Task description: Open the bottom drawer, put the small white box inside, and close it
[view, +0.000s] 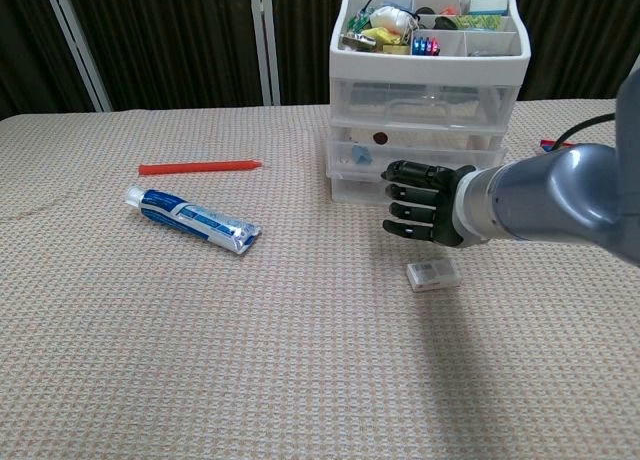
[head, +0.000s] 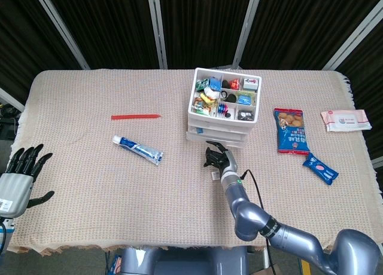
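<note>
White drawers stand in the upper middle of the frame, one lower drawer pulled partly out. Right hand hangs in front of the bottom drawer, fingers curled, holding nothing, maybe touching it. Small white box lies just below that hand. Left hand, lower left, is spread apart.

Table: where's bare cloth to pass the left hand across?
Bare cloth runs from the left hand past the toothpaste along the near edge. It's crowded right of the drawers: snack bag, wipes.
</note>
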Robot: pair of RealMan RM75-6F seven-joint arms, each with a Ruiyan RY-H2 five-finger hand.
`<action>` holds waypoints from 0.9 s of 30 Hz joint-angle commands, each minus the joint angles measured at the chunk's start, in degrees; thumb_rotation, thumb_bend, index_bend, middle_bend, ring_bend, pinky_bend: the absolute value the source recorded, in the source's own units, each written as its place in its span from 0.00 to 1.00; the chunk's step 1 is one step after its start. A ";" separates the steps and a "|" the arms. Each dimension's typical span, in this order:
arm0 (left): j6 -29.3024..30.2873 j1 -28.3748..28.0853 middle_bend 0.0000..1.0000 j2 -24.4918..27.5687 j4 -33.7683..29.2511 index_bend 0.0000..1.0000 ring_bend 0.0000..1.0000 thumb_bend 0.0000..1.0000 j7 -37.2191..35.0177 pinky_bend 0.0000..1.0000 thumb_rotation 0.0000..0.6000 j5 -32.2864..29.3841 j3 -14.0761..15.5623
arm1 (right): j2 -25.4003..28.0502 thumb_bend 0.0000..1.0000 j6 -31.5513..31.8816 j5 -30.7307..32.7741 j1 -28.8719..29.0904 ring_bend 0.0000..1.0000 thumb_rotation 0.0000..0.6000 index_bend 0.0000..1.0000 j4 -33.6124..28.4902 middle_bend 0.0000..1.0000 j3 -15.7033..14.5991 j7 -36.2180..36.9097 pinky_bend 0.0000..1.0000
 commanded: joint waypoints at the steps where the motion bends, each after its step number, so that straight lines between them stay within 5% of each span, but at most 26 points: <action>1: 0.10 0.04 0.00 -0.11 0.06 0.14 0.00 0.11 0.26 0.00 1.00 0.00 -0.03 | 0.98 0.49 0.37 -0.85 -1.68 0.73 1.00 0.43 -2.86 0.77 -1.39 0.14 0.64; 8: 0.40 0.13 0.00 -0.34 0.23 0.14 0.00 0.11 0.55 0.00 1.00 -0.04 -0.15 | 2.24 0.49 1.55 -1.63 -3.37 0.72 1.00 0.23 -7.02 0.77 -3.23 -0.32 0.64; 14: 0.84 0.23 0.00 -0.46 0.37 0.14 0.00 0.11 0.91 0.00 1.00 0.20 -0.22 | 5.05 0.48 3.62 -2.49 -5.49 0.71 1.00 0.15 -12.96 0.77 -5.43 -1.72 0.64; 27: 1.44 0.43 0.00 -0.92 0.74 0.14 0.00 0.11 1.80 0.00 1.00 0.43 -0.29 | 12.33 0.46 12.34 -11.93 -9.84 0.71 1.00 0.15 -25.64 0.76 -13.51 -8.38 0.64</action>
